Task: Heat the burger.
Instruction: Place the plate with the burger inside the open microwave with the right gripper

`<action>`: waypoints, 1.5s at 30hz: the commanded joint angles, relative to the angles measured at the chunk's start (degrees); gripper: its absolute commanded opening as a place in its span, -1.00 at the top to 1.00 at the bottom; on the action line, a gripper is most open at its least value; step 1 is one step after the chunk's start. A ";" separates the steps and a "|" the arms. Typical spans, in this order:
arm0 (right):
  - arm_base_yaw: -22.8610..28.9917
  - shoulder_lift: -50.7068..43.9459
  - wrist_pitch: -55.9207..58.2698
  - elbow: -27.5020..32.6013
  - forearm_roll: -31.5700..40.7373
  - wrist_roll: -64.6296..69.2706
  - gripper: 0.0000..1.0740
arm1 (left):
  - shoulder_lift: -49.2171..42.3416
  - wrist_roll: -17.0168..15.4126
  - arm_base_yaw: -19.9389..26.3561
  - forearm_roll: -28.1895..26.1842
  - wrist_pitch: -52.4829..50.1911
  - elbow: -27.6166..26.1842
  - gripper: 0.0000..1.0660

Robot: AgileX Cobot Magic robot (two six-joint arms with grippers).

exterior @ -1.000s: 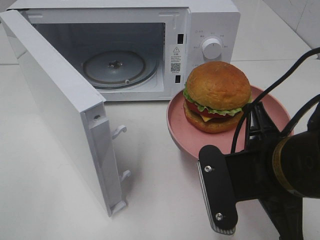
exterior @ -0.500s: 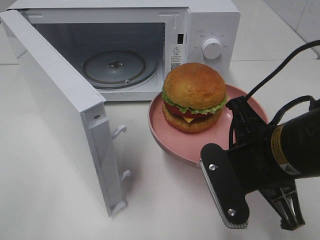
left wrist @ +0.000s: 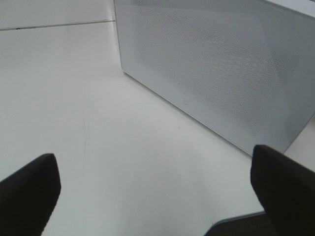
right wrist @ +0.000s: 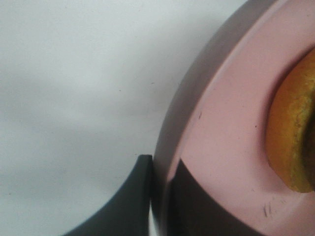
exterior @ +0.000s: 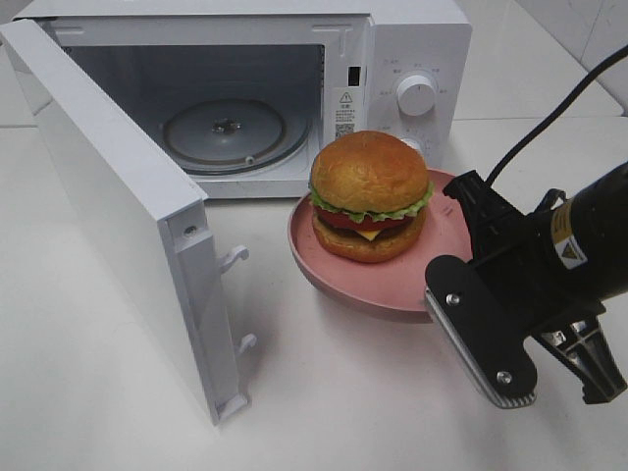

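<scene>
One shift: right gripper, pinching the plate, dragged burger toward nine o'clock, nearer the microwave; left gripper spread.

The right arm was black, with a yellow label and a black cable. Its tool carried a flat black plate with 2 silver screws and a ribbed pale edge.
</scene>
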 commanded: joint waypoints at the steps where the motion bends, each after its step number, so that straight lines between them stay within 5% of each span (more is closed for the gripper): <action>1: -3.72 -0.80 -2.69 -2.06 8.02 -14.78 1.00 | -1.03 -0.11 -0.29 -0.29 -0.86 0.17 -0.83; 22: -3.55 -0.80 -8.02 -2.35 13.29 -25.10 1.00 | -1.03 -0.11 -0.29 -0.29 -0.86 0.17 -0.83; 45: -0.63 10.37 -9.68 -12.55 18.96 -27.62 1.00 | -1.03 -0.11 -0.29 -0.29 -0.86 0.17 -0.83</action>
